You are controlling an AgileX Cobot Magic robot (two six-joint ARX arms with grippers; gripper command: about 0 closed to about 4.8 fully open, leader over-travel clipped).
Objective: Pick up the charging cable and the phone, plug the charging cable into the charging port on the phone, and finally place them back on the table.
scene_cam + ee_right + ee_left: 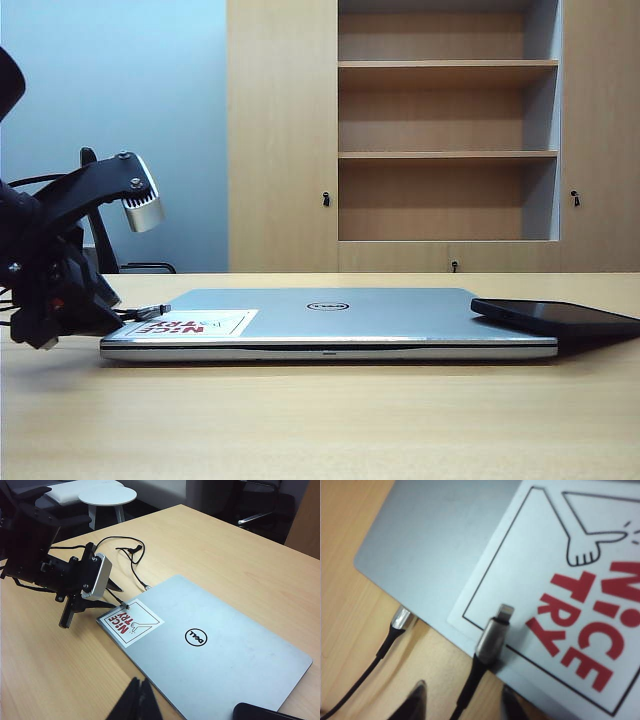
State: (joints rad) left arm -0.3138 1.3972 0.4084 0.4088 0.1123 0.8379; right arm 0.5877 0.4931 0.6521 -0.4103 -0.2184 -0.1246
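While a closed silver laptop (330, 320) lies on the pale wood table (320, 420), the charging cable (492, 640) rests its silver plug on the red-and-white sticker (580, 595) at one laptop corner, its black cord trailing off onto the table. Around that cord, the left gripper (462, 702) hangs with fingers partly open, touching nothing. At the laptop's opposite corner, the black phone (555, 317) lies partly on the lid. Back from the laptop, the right gripper (136, 700) hovers, fingers pressed together and empty.
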